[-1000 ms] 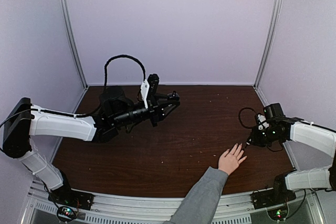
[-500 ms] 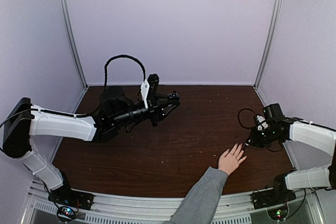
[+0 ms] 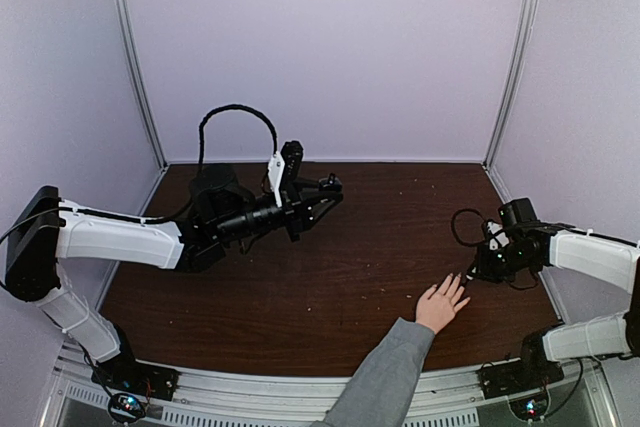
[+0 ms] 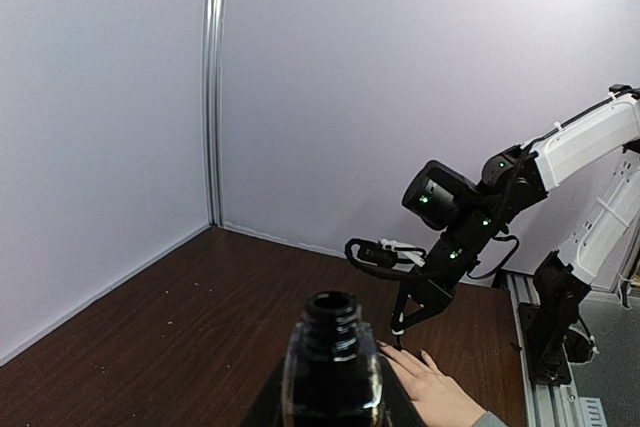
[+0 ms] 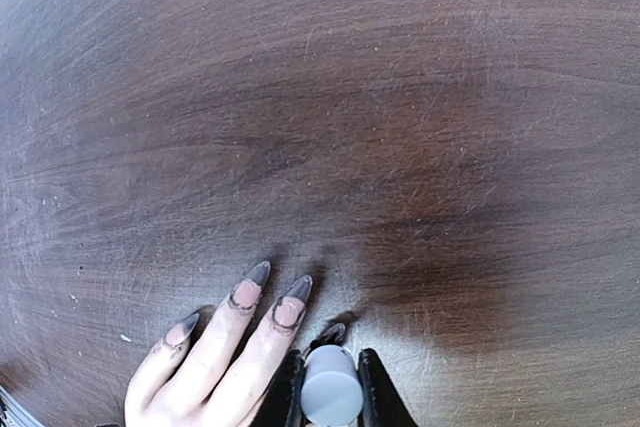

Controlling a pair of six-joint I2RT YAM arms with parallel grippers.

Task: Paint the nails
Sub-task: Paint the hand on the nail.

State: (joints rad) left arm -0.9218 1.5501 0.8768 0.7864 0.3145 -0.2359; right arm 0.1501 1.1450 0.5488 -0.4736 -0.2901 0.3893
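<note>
Two pincers engaged. Hand (image 3: 440, 304) laid flat on worktop (image 3: 350, 257), fingers spread. Four nails (image 5: 258, 273) seen from right wrist: long, pointed, darkened at tips. Right pincer (image 5: 331, 387) pinched on grey brush cap (image 5: 331, 399), held just over hand's fingertips; contact cannot be told. Left pincer (image 3: 325, 190) clamped on open dark polish bottle (image 4: 333, 362), well apart from hand, to its far left.

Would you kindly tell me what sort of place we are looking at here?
Probably a lab robot test booth: plain lilac wall panels on metal posts enclose a dark wooden table, with the left arm and right arm mounted at its near edge.
</note>
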